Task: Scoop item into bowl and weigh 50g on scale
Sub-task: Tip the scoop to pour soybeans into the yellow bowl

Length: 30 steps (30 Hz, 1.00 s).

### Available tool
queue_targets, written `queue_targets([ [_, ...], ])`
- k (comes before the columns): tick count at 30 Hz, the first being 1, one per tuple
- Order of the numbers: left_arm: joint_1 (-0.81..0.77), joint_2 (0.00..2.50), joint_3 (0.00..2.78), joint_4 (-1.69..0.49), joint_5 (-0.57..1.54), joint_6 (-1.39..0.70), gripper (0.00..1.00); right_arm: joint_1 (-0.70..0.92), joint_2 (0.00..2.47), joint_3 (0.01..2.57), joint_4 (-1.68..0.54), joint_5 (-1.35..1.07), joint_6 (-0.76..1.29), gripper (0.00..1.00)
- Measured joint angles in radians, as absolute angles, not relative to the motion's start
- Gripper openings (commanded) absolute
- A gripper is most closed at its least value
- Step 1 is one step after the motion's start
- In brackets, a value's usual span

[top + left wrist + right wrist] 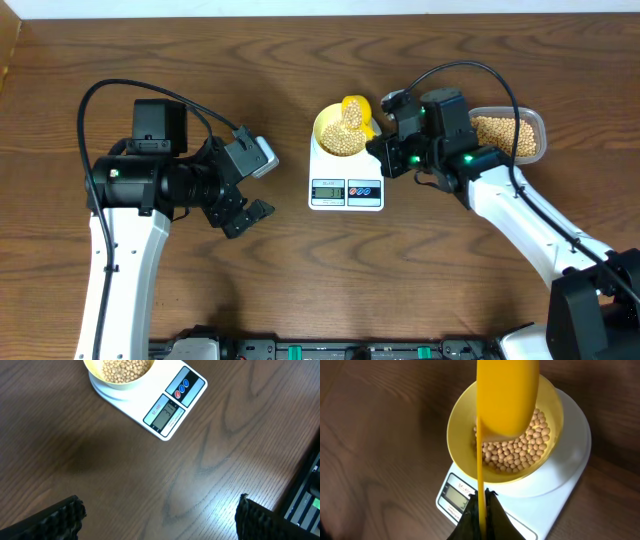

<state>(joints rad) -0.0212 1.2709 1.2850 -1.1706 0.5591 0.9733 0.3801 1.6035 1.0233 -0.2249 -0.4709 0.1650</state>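
Your right claw [481, 510] grips the spoon [505, 395] by its handle, scoop tipped over the bowl [462, 425] of beans [520, 450] on the scale [345, 170], mid-counter [200, 60]. Pour gently, few beans at a time, watching the display [328, 190]. Your left claw [258, 186] hangs wide open, empty.

Brown wood-grain table [300, 290] fills all three views. Clear rectangular plastic tub [541, 128] at upper right of overhead frame, long side running left-right. Yellow measuring spoon [507, 395] in right wrist view: scoop at top centre, cut by frame edge, thin handle running straight down to bottom centre. Black rack [330, 350] with green connectors along overhead's bottom edge. Pale strip [300, 6] along overhead's top edge.
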Motion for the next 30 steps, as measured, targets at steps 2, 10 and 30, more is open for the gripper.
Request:
queue_targets([
  [2, -0.021, 1.271, 1.285, -1.171, 0.559, 0.973, 0.98, 0.385, 1.604, 1.023, -0.226, -0.455, 0.156, 0.01],
  [10, -0.021, 1.271, 1.285, -1.171, 0.559, 0.973, 0.98, 0.389, 1.604, 1.023, -0.228, -0.420, 0.137, 0.01],
  [30, -0.021, 1.271, 1.285, -1.171, 0.559, 0.973, 0.98, 0.403, 1.604, 1.023, -0.197, -0.382, 0.080, 0.01],
])
